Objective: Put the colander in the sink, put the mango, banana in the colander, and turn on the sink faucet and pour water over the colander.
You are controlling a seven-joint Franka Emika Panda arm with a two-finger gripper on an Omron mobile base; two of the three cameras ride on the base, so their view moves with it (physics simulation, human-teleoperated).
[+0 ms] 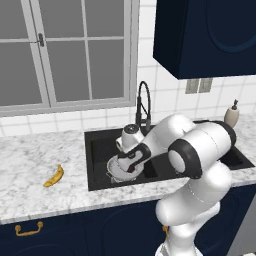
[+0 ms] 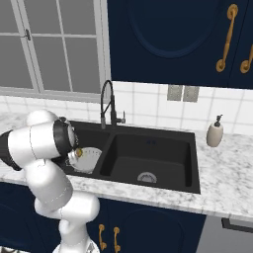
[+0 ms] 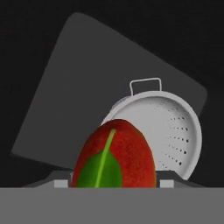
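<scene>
The red mango (image 3: 114, 155) with its green patch sits between the fingers of my gripper (image 3: 113, 183), which is shut on it. Right below and beyond it lies the light-grey perforated colander (image 3: 175, 131) on the floor of the black sink (image 3: 65, 87). From the base views, my gripper (image 1: 131, 161) hangs low over the colander (image 1: 116, 172) in the left basin of the sink (image 1: 100, 150). In the right base view, the mango (image 2: 79, 153) shows at the colander (image 2: 90, 159) rim. The yellow banana (image 1: 54, 176) lies on the marble counter, left of the sink. The black gooseneck faucet (image 1: 144, 102) stands behind the basins.
A beige soap dispenser (image 2: 215, 133) stands on the counter at the sink's right back corner. The right basin (image 2: 148, 153) has a silver drain (image 2: 147, 177). A window sits behind the counter, and dark wall cabinets (image 1: 205, 35) hang above the right side.
</scene>
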